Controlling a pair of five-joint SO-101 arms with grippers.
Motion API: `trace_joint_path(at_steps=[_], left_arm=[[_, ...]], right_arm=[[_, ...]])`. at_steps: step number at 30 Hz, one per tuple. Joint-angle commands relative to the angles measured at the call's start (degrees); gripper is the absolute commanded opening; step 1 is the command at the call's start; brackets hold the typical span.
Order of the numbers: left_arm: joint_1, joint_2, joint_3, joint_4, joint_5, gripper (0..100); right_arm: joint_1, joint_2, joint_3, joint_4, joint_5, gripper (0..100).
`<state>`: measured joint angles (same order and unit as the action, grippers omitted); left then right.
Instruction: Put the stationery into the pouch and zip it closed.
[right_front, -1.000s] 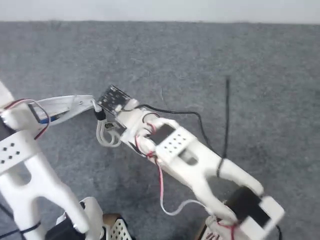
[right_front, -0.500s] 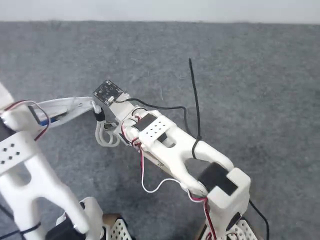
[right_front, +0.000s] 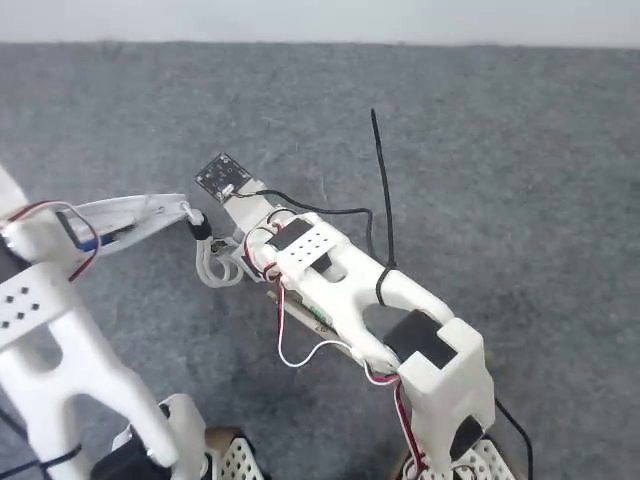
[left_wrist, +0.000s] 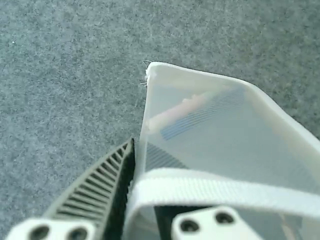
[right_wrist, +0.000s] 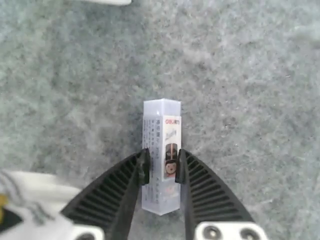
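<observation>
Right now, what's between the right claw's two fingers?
A small clear box with a label, pinched by the right claw; the right wrist view shows it.

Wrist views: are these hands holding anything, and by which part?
The right hand pinches a small clear box across its long sides. The left hand grips the pouch by an edge.

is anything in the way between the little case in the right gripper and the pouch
Nothing visible does. The right gripper grips the clear case, and only bare carpet lies between it and the pouch in the left gripper. The pouch's mouth cannot be seen.
</observation>
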<state>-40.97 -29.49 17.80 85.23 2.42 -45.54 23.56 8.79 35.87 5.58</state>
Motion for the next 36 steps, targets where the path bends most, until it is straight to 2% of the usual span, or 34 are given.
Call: trace_joint_path(at_steps=[1, 5, 10, 15, 17, 23, 28, 36], left_arm=[[-0.09, -0.53, -0.48, -1.49, 1.05, 1], [-0.09, -0.53, -0.48, -1.49, 1.05, 1], [-0.09, -0.53, -0.48, -1.49, 1.05, 1], [-0.09, -0.53, -0.48, -1.49, 1.05, 1], [-0.09, -0.53, -0.48, -1.49, 1.05, 1], [-0.09, -0.53, -0.48, -1.49, 1.05, 1], [-0.09, -0.53, -0.48, -1.49, 1.05, 1], [-0.09, -0.53, -0.48, -1.58, 1.05, 1]], right_arm=[[0.92, 0.04, -2.02, -0.48, -0.18, 5.4], [0.92, 0.04, -2.2, 1.19, -0.18, 5.6], [0.92, 0.13, -7.3, 11.82, -0.53, 18.8], [0.92, 2.07, -8.79, 13.67, -0.35, 19.3], [0.92, 4.09, -9.85, 13.58, -0.26, 17.3], [2.33, 4.97, -13.19, 13.85, -0.26, 0.3], [3.56, 2.07, -12.92, 17.8, -0.26, 0.6], [6.37, -4.18, -12.84, 33.36, -0.26, 0.6]])
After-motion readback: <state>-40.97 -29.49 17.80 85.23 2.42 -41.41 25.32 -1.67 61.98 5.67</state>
